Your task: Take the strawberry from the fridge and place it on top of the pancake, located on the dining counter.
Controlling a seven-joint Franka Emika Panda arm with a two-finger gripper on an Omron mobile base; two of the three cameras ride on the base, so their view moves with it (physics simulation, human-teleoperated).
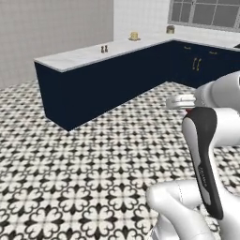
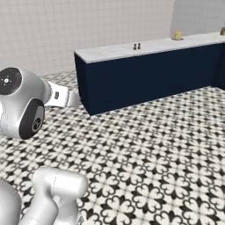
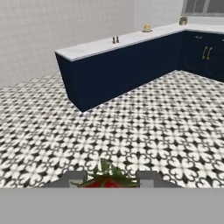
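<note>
Hand (image 3: pixel 109 178) grips the strawberry (image 3: pixel 108 180); the pancake (image 3: pixel 147 28) sits far ahead-right on the bench (image 3: pixel 87 47)

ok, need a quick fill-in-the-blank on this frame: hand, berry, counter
1. The hand is shut on the ____.
2. The pancake sits on the ____ counter top.
3. The dining counter has a ____ base.
4. The patterned floor between robot and counter is black and ____.

Missing words: strawberry; marble; navy; white
</note>
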